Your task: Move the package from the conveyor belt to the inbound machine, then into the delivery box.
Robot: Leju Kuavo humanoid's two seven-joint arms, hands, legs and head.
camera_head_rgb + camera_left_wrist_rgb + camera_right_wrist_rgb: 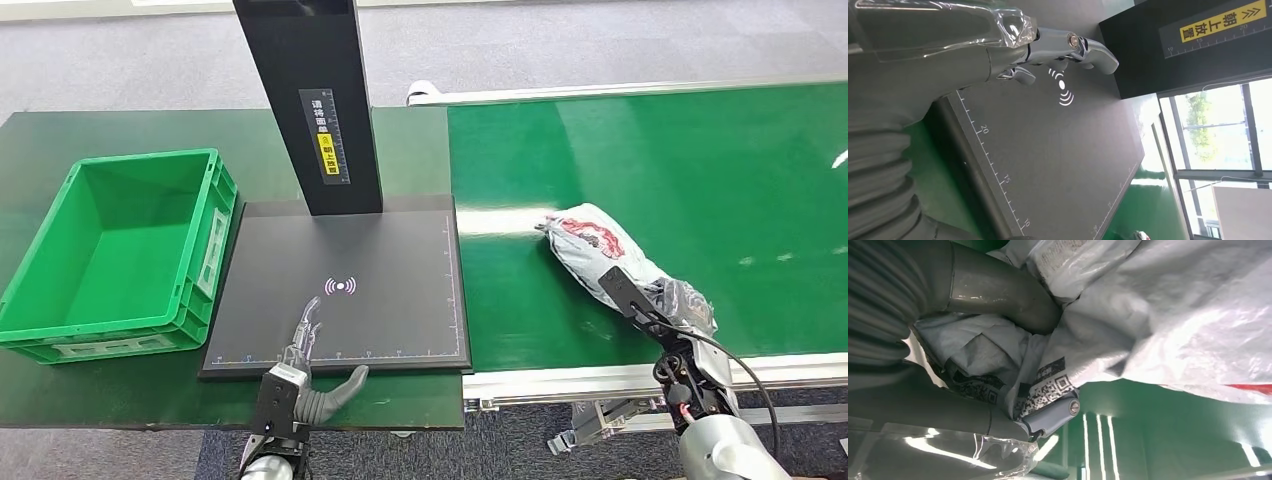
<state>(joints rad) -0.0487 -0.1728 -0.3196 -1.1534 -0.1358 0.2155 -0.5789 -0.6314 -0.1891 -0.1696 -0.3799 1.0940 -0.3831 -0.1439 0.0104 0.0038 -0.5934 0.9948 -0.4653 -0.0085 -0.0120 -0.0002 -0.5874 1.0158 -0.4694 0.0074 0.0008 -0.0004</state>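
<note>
A grey plastic-wrapped package (pixel 603 250) with red print lies on the green conveyor belt (pixel 700 180). My right hand (pixel 672 305) grips its near end; in the right wrist view the thumb (pixel 1003 292) and fingers (pixel 1053 415) close around the crumpled package (pixel 1158 325). My left hand (pixel 305 355) rests at the front edge of the black inbound machine plate (pixel 390 260), fingers spread and holding nothing. In the left wrist view its fingers (pixel 1073 47) reach toward the plate's white signal mark (pixel 1063 90). The green delivery box (pixel 115 250) stands empty at the left.
The machine's black post (pixel 310 100) with a yellow label rises behind the plate. A silver frame rail (pixel 620 385) edges the conveyor near me. Dark green tabletop (pixel 100 390) surrounds the box and plate.
</note>
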